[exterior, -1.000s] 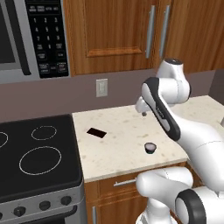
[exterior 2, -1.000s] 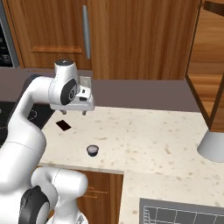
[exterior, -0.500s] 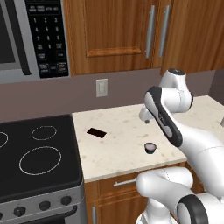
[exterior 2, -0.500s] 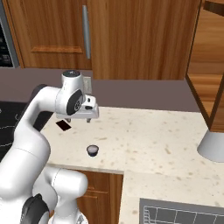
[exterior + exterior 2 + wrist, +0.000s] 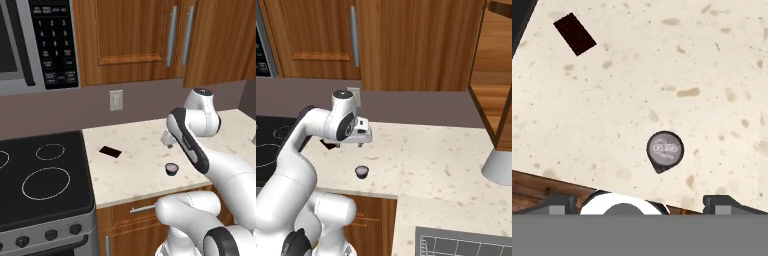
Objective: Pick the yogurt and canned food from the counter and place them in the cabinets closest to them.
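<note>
Jaws spread above yogurt

In the left base view the white arm rises from the lower right of the frame, its forearm slanting up and left to a bent wrist at centre right. The gripper (image 5: pixel 168 141) hangs below that wrist, pointing down. In the right base view the arm climbs from the lower left, arches over at centre left, and the gripper (image 5: pixel 360 142) points down, nothing between its fingers. In the hand view both dark fingertips (image 5: pixel 558 202) stand wide apart at the bottom corners.
</note>
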